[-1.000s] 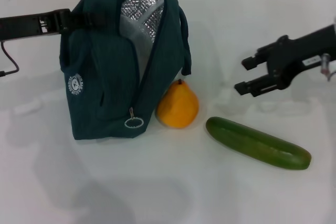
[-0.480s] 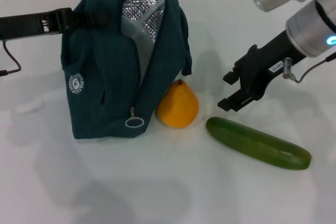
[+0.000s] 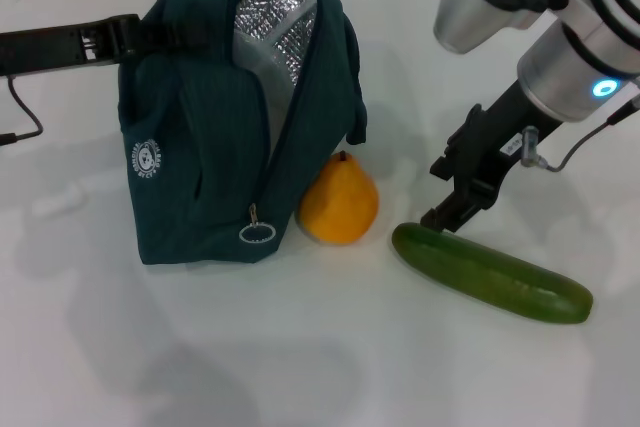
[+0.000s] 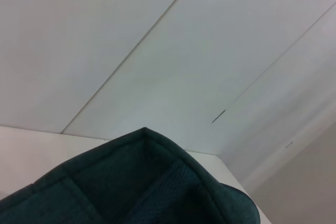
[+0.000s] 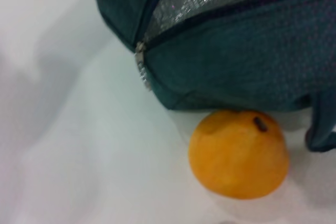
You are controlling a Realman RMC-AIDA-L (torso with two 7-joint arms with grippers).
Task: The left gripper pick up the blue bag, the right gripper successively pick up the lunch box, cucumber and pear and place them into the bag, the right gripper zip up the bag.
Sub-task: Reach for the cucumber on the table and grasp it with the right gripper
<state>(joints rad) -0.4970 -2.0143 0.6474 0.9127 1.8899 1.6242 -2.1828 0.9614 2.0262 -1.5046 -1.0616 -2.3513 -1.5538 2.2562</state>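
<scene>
left gripper: gripping the blue bag at its upper back edge, holding it upright and unzipped
right gripper: fingers spread, hanging just above the cucumber end
pear: sitting against bag front, beside cucumber

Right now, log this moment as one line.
left gripper: at blue bag, unzipped | right gripper: open above cucumber end | pear: beside bag
</scene>
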